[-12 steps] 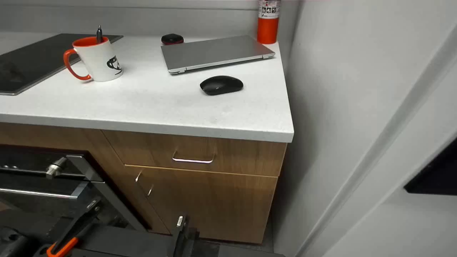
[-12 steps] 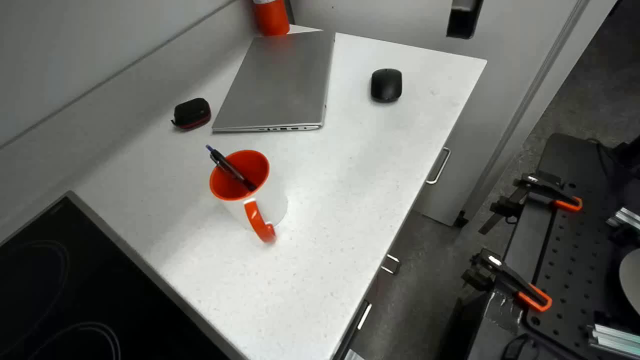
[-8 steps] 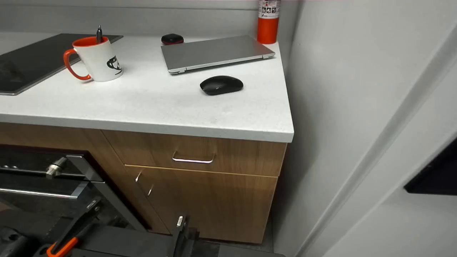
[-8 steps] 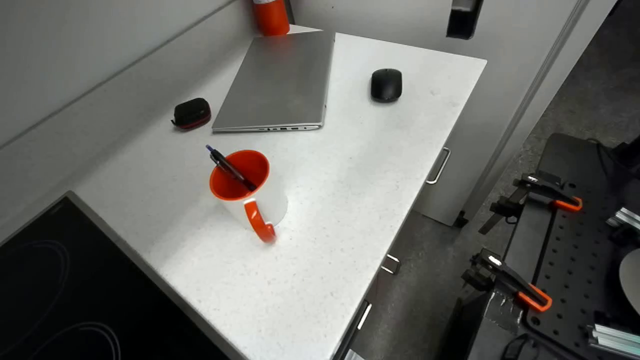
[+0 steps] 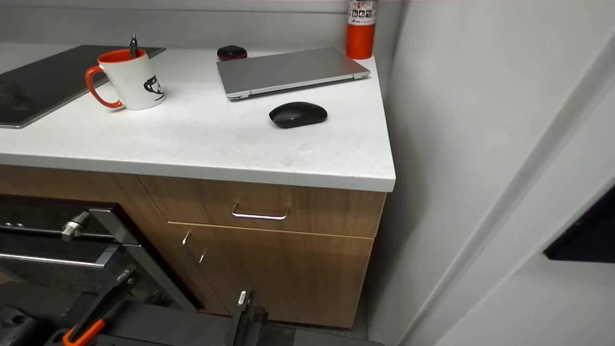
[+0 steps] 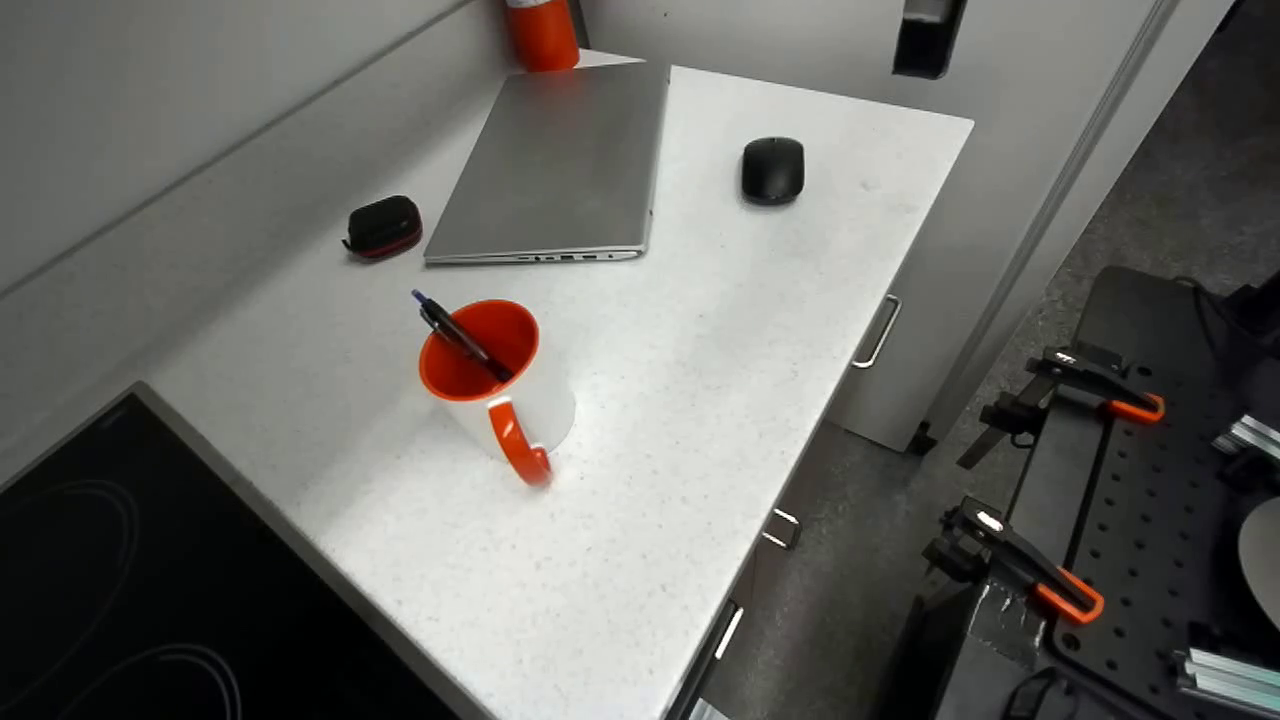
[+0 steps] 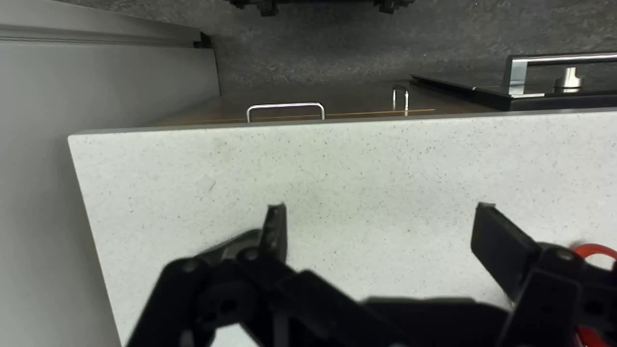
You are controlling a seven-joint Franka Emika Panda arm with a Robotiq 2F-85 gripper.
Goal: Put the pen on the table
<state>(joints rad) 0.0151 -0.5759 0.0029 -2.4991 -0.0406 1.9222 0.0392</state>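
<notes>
Kitchen corner in greys and wood brown.
In an exterior view, a grey backsplash runs along the top of the frame and a tall pale panel fills the right side, shaded towards its left edge. A wood-grain cabinet with silver handles stands lower centre, beside a black-fronted oven at lower left; a black cooktop lies upper left. Dark, mottled floor spans the top of the wrist view.
</notes>
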